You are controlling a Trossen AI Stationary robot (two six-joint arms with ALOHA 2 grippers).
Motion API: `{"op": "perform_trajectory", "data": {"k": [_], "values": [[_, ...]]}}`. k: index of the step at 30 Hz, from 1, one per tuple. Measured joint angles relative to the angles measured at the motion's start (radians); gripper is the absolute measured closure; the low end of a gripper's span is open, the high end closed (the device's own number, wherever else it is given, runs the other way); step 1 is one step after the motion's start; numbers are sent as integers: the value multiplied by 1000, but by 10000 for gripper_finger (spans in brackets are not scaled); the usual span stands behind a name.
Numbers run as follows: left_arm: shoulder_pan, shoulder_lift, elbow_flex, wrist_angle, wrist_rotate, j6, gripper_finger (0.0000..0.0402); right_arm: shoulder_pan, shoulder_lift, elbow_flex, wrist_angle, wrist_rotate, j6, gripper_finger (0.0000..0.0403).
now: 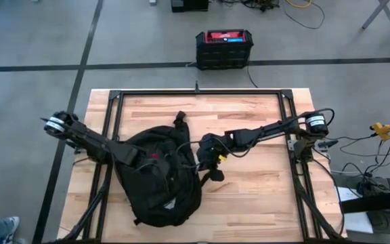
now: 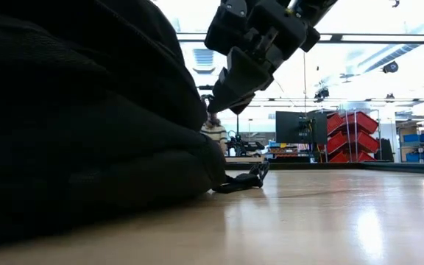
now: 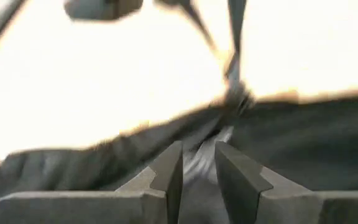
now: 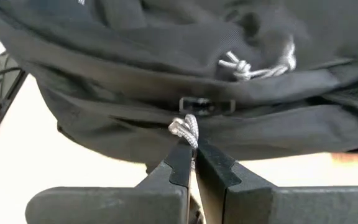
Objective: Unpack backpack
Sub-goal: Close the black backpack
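The backpack (image 1: 158,177) lies flat on the wooden table (image 1: 263,190), toward its left half, with both arms reaching in from either side. The right gripper (image 4: 193,152) sits at the pack's right edge, fingers pressed together on a grey zipper pull cord (image 4: 188,129) just below a small black zipper slider (image 4: 205,104); a second knotted cord (image 4: 253,67) lies farther up the fabric. That pinch looks like the start of drawing a zip open, so unpacking has barely begun and nothing is out of the pack yet. The left gripper (image 3: 197,168) is on the pack's upper left, its fingers narrowly spread with nothing between them, moving over the dark fabric. A loose buckled strap (image 2: 243,179) trails on the table beside the pack, under the right gripper. A black-and-red box (image 1: 224,49) stands on the floor beyond the table.
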Motion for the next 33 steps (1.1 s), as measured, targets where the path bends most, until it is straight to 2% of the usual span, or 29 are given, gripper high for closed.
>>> {"op": "perform_trajectory", "data": {"k": [3,8,13,17,24,28,33], "values": [[-38,58,12,104,-3,18,323,9,5,0,2,12,-8,403],[-88,212,15,237,-7,-46,323,18,5,0,-6,125,-18,403],[-100,398,29,290,-3,-129,323,6,8,-2,-12,242,-36,403],[-99,480,43,293,-22,-179,323,-30,15,-2,9,291,-39,403],[-100,506,39,297,-14,-229,323,-111,23,-2,33,364,-61,403],[-102,495,36,296,-28,-226,323,-144,22,-2,31,357,-46,402],[-95,356,22,176,-34,-148,323,-125,21,-2,30,322,-36,402]]}}
